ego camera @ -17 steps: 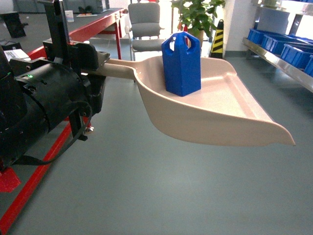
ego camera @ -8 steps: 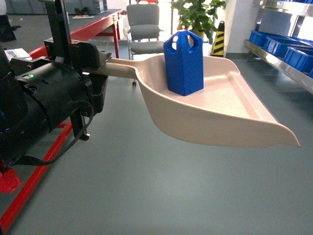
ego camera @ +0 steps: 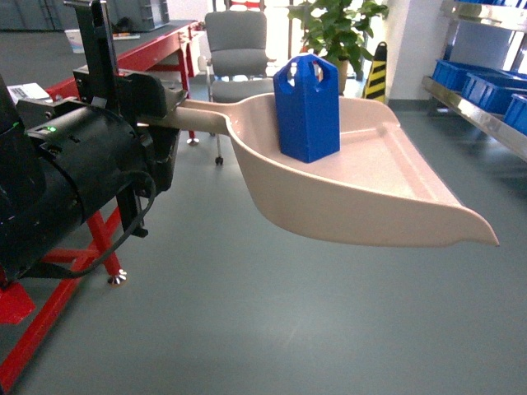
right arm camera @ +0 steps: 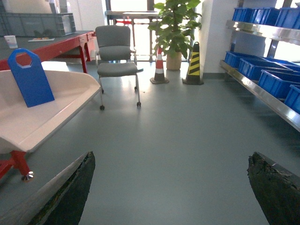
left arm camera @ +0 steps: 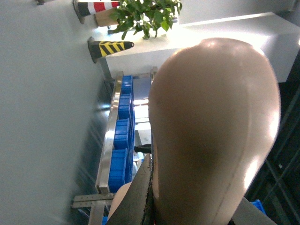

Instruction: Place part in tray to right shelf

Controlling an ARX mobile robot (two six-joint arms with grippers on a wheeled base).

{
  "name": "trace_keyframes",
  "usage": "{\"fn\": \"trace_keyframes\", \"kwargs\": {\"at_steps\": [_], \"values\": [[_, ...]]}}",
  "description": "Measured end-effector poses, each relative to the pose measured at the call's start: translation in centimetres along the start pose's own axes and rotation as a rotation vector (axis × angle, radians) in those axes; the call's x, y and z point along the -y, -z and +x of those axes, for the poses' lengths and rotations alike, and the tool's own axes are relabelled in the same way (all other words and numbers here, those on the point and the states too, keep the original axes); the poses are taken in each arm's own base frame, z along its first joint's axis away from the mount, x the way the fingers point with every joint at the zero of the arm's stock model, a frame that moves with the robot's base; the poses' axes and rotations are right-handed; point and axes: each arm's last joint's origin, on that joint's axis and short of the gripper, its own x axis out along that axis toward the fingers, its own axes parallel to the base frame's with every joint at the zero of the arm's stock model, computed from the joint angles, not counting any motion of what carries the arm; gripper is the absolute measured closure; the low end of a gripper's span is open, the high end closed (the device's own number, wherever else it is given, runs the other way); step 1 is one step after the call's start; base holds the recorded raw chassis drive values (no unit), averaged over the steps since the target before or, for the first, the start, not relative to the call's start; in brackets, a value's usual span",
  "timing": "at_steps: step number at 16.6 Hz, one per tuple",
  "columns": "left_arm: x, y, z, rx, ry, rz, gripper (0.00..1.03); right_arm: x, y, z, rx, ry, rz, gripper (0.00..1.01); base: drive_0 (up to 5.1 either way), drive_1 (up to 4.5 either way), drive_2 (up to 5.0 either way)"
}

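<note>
Beige tray (ego camera: 362,193) hangs in mid-air over the grey floor (ego camera: 247,329), its long handle running toward 9 o'clock into the left tool (ego camera: 169,103), which is clenched on that handle. Upright on the tray's floor near the raised back stands the blue part (ego camera: 307,107), peaked top up. The tray's open straight edge faces 4 o'clock. The steel shelf (ego camera: 478,115) with blue crates (ego camera: 486,86) sits at 2 o'clock, well apart from the tray. In the right wrist view the right tool (right arm camera: 168,187) is released, jaws spread wide and low over bare floor, with the tray and part at its 10 o'clock. A grey chair (ego camera: 239,53), a potted plant (ego camera: 338,29) and a red-framed counter (ego camera: 148,53) stand behind.
</note>
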Motion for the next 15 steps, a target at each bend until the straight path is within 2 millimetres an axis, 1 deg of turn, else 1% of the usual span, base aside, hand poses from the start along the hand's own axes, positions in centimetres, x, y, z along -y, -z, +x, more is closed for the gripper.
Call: {"fn": "trace_keyframes", "kwargs": {"at_steps": [15], "values": [[0.03, 0.00, 0.00, 0.000, 0.003, 0.000, 0.86, 0.00, -0.01, 0.00, 0.001, 0.000, 0.000, 0.03, -0.1, 4.18, -4.3]]}}
